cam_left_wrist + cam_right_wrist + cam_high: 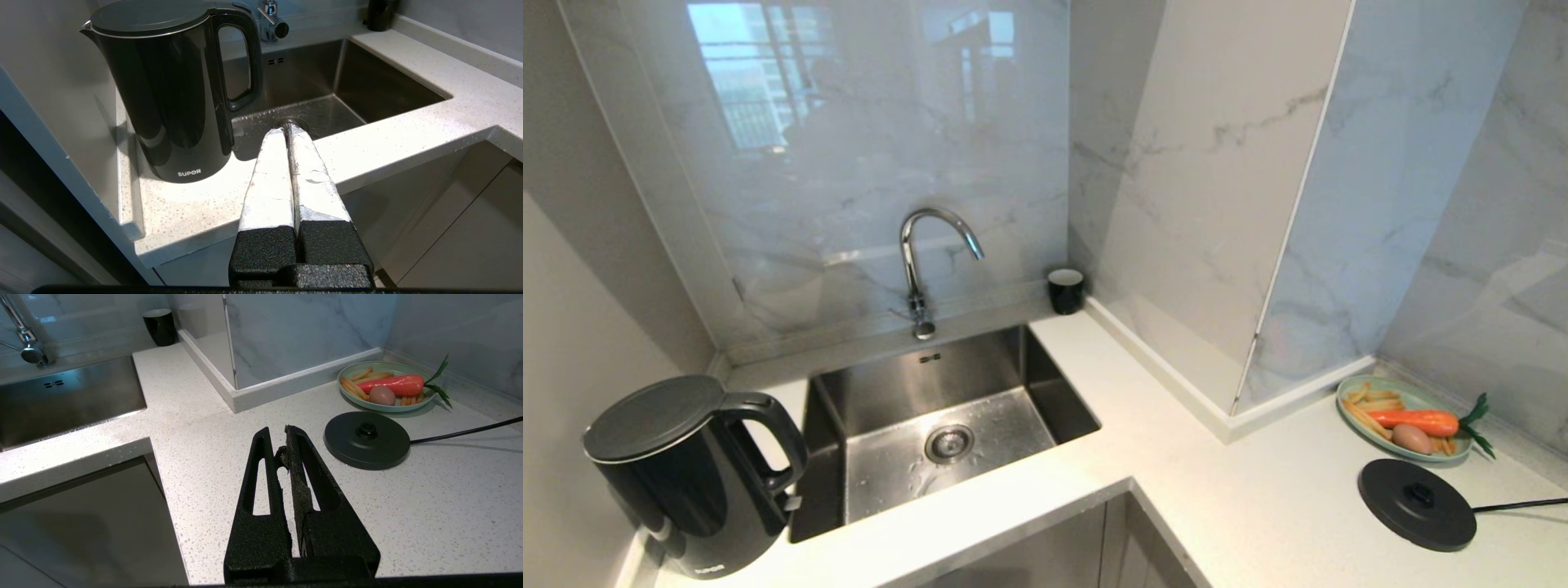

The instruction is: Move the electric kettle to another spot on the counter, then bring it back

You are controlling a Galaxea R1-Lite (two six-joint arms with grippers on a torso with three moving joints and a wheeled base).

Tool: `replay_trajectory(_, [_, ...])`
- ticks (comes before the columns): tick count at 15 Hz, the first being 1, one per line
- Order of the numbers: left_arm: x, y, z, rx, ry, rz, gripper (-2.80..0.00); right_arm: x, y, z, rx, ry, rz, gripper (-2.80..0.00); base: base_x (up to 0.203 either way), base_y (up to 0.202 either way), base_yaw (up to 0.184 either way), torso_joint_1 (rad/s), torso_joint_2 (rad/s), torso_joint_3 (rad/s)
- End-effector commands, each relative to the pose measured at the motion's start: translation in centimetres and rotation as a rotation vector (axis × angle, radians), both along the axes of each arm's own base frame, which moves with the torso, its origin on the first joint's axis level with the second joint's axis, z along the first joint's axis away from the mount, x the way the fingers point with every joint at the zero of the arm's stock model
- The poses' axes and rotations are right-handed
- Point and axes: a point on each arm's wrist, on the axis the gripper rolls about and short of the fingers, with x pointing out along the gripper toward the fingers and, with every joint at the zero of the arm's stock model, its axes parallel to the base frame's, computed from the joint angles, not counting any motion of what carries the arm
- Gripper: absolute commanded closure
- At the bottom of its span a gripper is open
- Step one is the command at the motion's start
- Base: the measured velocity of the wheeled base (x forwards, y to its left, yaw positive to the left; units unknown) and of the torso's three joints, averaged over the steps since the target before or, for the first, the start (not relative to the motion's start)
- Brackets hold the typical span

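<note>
Hands: left (286,130), right (277,435) clenched, empty | counter (1258,506): white speckled | walls: marble

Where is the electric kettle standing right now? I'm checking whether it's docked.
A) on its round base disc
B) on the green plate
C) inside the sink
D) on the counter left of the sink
D: the electric kettle stands on the counter left of the sink; the base disc lies bare, far right.

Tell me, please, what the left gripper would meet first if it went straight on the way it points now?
Probably the sink near its drain; the left gripper, shut, points past the counter edge, right of the electric kettle. Depth is unclear.
</note>
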Motion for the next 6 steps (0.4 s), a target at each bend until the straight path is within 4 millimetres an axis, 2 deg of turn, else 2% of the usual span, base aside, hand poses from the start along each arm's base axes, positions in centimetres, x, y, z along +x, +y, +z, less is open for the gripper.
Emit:
replay_trajectory(1, [0.01,0.00,0.01,0.000,0.001,0.001,0.00,0.00,0.00,0.02,0.000,0.000,0.000,0.00,0.000,0.000,0.000,0.000,0.00,0.000])
replay_trajectory(6, [0.01,0.00,0.01,-0.015,0.001,0.002,0.00,0.00,0.00,-0.01,0.000,0.000,0.000,0.00,0.000,0.000,0.000,0.000,0.00,0.000])
